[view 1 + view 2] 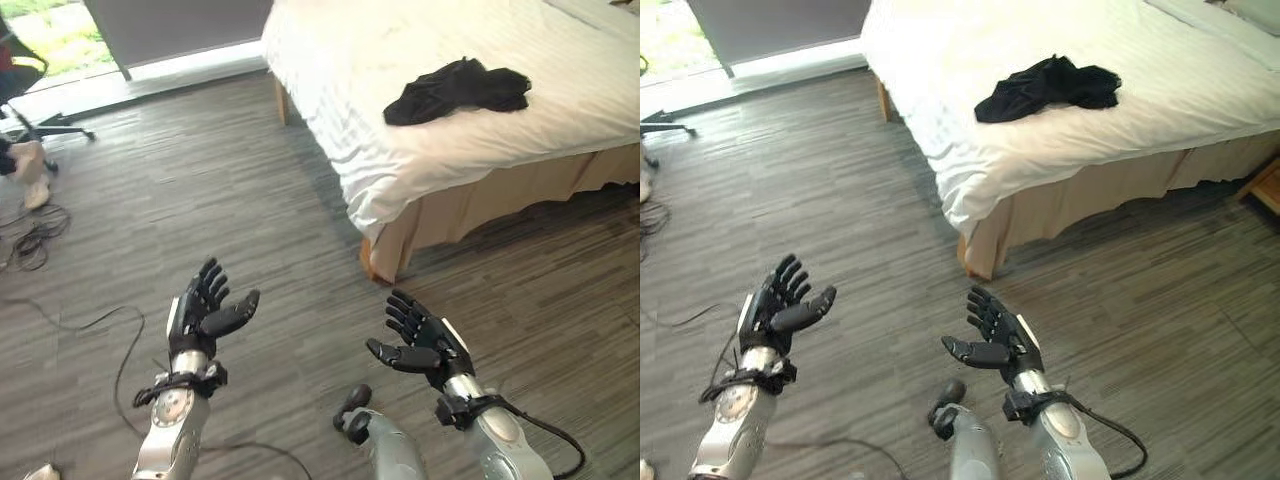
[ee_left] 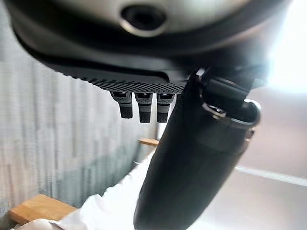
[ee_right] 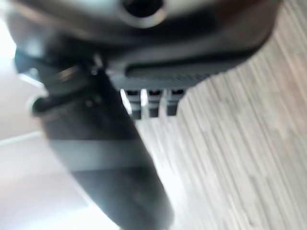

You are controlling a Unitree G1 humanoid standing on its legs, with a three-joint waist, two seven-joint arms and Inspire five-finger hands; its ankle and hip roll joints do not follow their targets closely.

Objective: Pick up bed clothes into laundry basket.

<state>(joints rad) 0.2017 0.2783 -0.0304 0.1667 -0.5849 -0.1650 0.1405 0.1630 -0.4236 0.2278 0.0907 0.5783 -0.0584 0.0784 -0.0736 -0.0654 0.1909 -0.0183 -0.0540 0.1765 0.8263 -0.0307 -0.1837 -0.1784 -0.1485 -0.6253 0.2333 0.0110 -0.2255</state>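
A crumpled black garment (image 1: 457, 90) lies on the white sheet of the bed (image 1: 360, 110), near its foot end. Both my hands are raised over the wood floor, well short of the bed. My left hand (image 1: 200, 312) is open, palm turned inward, holding nothing. My right hand (image 1: 425, 340) is open too, fingers relaxed and empty; it is the nearer one to the bed's corner. In the wrist views, each thumb (image 2: 192, 163) stands out before straight fingertips (image 3: 148, 103).
The bed's corner with its tan skirt (image 1: 420, 225) juts toward me. A black office chair base (image 1: 50, 125) and a person's shoe (image 1: 35, 190) sit at the far left, with loose cables (image 1: 35, 240) on the floor. A wooden nightstand (image 1: 1265, 185) stands at the right.
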